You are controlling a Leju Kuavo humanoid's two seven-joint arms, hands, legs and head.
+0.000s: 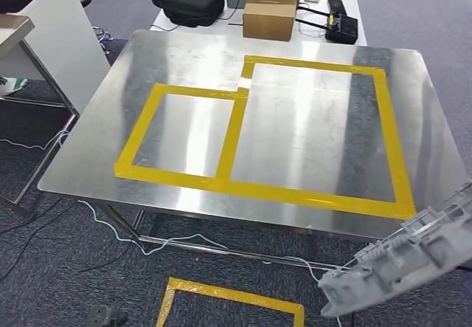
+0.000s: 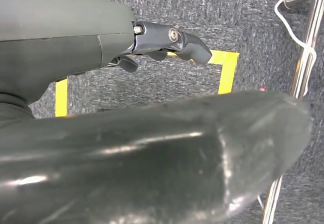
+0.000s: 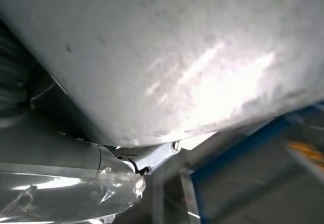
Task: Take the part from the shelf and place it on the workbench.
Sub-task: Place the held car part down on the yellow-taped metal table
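Observation:
The part (image 1: 400,257) is a round silver-grey wheel cover, seen edge-on. In the head view it hangs low at the right, tilted, in front of and below the near right corner of the shiny metal workbench (image 1: 312,54). Up close in the right wrist view, the part's pale underside (image 3: 183,57) lies across my right hand (image 3: 114,158), which holds it from beneath. My left hand (image 2: 153,39) hangs over the grey carpet with its fingers stretched out and nothing in them.
Yellow tape marks a large rectangle (image 1: 389,135) and a smaller one (image 1: 139,135) on the workbench. More yellow tape (image 1: 234,294) frames a square on the carpet below. A cardboard box (image 1: 270,13) and a black case (image 1: 192,1) sit on the table behind. White cables trail by the bench legs (image 2: 306,47).

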